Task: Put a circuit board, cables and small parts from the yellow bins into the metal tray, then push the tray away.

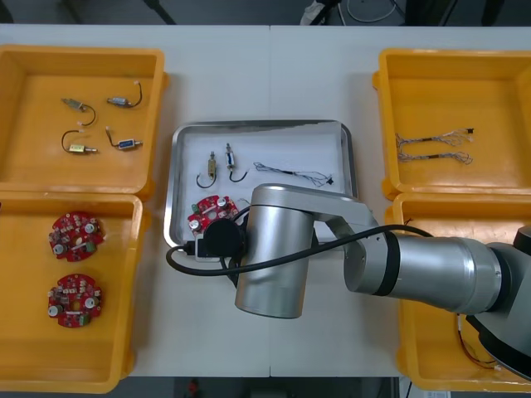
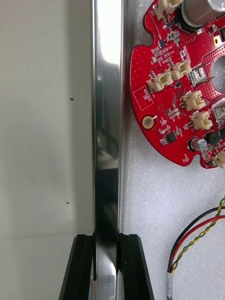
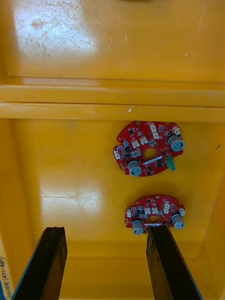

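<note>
The metal tray point(image 1: 262, 125) lies at the table's middle between the yellow bins. It holds a round red circuit board point(image 1: 207, 212), two small metal parts point(image 1: 221, 163) and a thin black cable point(image 1: 295, 173). My right arm reaches across the table's near side, and my right gripper point(image 1: 209, 247) is shut on the tray's near rim point(image 2: 108, 140), one finger on each side of it. Just beyond the fingers point(image 2: 134, 265) lie the circuit board point(image 2: 180, 93) and a red and yellow cable point(image 2: 197, 234). My left gripper point(image 3: 105, 234) hangs open over two circuit boards point(image 3: 149, 147) in a yellow bin point(image 3: 70, 56).
The far left bin point(image 1: 33, 166) holds several small metal parts point(image 1: 122, 100). Two circuit boards point(image 1: 76, 234) lie in the near left bin point(image 1: 124, 332). The far right bin point(image 1: 498, 75) holds twisted cables point(image 1: 431, 148). The near right bin point(image 1: 415, 348) lies partly under my right arm.
</note>
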Robot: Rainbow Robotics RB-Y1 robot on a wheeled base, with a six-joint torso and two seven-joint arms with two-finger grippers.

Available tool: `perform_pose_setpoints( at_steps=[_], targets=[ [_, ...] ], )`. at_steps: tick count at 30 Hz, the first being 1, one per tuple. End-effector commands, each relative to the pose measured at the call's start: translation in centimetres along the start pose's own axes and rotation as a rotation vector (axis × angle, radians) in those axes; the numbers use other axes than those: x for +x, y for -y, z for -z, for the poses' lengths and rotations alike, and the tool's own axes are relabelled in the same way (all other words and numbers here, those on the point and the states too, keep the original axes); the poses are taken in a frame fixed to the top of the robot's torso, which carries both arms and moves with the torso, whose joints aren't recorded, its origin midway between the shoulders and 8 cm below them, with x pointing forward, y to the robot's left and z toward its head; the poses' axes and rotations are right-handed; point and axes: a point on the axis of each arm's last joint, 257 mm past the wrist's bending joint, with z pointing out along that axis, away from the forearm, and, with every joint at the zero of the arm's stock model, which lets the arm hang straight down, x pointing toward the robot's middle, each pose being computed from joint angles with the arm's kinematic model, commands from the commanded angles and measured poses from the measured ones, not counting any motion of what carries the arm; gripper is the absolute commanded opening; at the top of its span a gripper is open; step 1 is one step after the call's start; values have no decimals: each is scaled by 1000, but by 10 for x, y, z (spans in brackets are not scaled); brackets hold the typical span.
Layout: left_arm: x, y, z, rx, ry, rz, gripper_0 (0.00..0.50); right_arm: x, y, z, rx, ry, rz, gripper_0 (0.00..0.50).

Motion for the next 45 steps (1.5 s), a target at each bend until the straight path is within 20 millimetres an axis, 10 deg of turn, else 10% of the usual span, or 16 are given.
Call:
perform_pose_setpoints(
  at_steps=[1,45],
  targets=[
    [-5,-13,17,-47,30,-90,500,-9,39,9,90,7,2,0],
    [-5,-13,17,-47,30,-90,500,-35,220,-6,359,68,0,0]
  ],
)
